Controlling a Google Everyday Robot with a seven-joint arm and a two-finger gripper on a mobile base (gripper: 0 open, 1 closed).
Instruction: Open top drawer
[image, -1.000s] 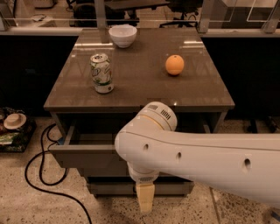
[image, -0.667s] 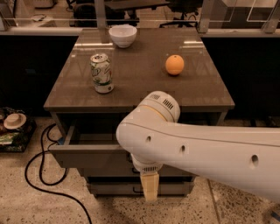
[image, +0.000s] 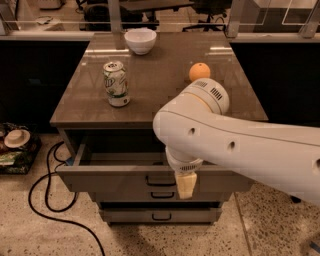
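The top drawer (image: 112, 178) is the widest grey-beige front and stands pulled out from under the table top, with its grey interior (image: 120, 150) showing. Its black loop handle (image: 159, 180) sits at the centre of the front. My gripper (image: 185, 186) hangs from the big white arm (image: 235, 145), just right of the handle, in front of the drawer front. The arm hides the right part of the drawer.
On the brown table top (image: 160, 95) stand a green-white can (image: 116, 84), an orange (image: 199, 72) and a white bowl (image: 140, 40). Two narrower drawers (image: 160, 216) sit below. A black cable (image: 47, 200) and clutter (image: 17, 142) lie on the floor at left.
The arm and gripper have moved up and to the right, from below the drawer fronts to beside the top handle. The drawer stays pulled out.
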